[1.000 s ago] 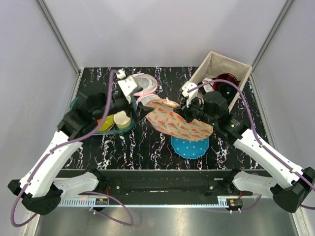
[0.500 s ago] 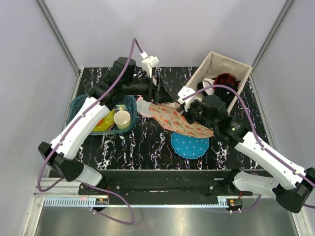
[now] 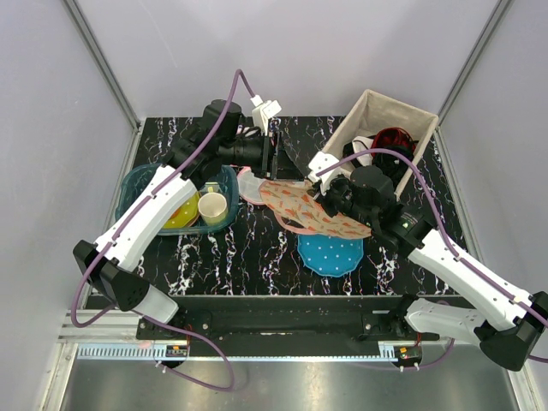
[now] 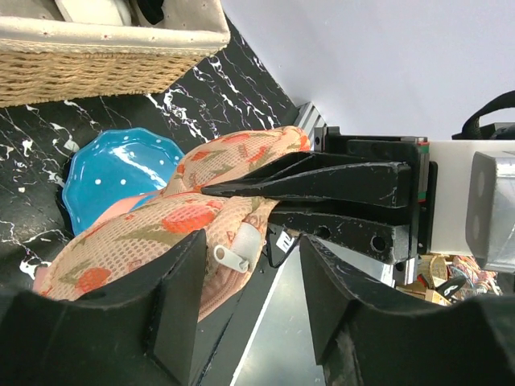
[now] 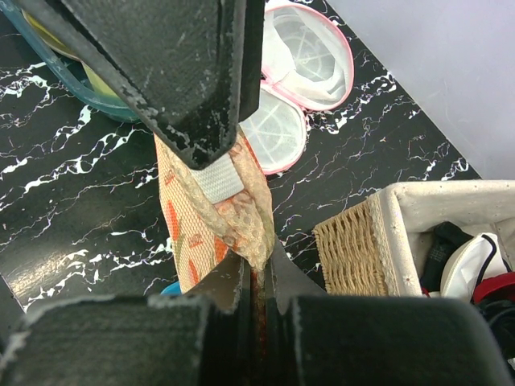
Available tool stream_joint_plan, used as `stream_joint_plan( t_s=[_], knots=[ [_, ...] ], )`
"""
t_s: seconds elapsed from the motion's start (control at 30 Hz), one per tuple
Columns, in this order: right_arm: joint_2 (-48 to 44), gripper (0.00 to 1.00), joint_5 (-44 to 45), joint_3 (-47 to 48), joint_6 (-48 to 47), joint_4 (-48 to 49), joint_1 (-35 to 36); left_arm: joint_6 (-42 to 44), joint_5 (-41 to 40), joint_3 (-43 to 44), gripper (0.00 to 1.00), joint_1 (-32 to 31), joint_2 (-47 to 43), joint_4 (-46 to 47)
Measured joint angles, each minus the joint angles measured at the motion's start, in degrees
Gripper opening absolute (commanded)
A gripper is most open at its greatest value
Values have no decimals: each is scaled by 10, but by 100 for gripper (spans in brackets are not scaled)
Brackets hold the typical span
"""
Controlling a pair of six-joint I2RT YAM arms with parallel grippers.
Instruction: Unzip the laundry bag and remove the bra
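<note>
One peach floral bag (image 3: 312, 214) was pinched aloft by the right gripper (image 5: 256, 272). The left gripper (image 4: 253, 265) was half open around it.

The left arm (image 3: 141, 227) and right arm (image 3: 462, 265) have white links, black joints, purple cables (image 3: 237, 75), black jaws.

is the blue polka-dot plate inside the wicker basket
No, the blue polka-dot plate lies flat on the table, outside the wicker basket.
</note>
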Motion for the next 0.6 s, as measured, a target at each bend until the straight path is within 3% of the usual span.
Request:
stream_joint_plan(
  t_s=[0.27, 0.47, 0.5, 0.6],
  knots=[
    [0, 0, 0, 0, -1, 0, 0, 2, 9, -6, 39, 1, 0, 4],
    [1, 0, 1, 0, -1, 0, 1, 11, 10, -7, 42, 2, 0, -2],
    [1, 0, 1, 0, -1, 0, 1, 14, 10, -7, 32, 2, 0, -7],
    [3, 0, 1, 0, -1, 0, 2, 22, 9, -7, 27, 2, 0, -14]
  ],
)
